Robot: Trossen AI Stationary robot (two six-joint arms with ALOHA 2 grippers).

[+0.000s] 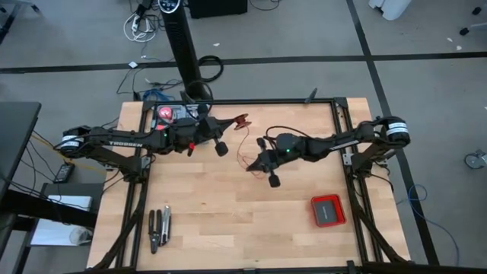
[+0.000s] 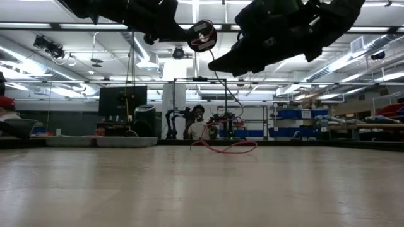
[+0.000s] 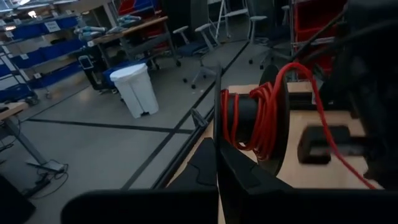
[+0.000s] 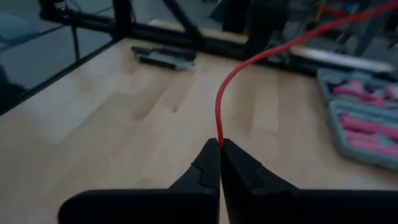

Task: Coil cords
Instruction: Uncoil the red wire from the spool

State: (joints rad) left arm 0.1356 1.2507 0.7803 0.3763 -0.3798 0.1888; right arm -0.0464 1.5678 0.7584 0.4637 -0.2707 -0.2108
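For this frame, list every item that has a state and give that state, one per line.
left pincer: shut on the spool's rim, raised above the table
right pincer: shut on the red wire, raised
spool: held in the air, partly wound with wire
red wire: part coiled on the spool, part pinched, loose loops lying on the table
red box: flat on the table, untouched
pliers: lying on the table, untouched

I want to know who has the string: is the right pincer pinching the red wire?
Yes, in the right wrist view the right pincer is closed with the red wire coming straight out from between its tips.
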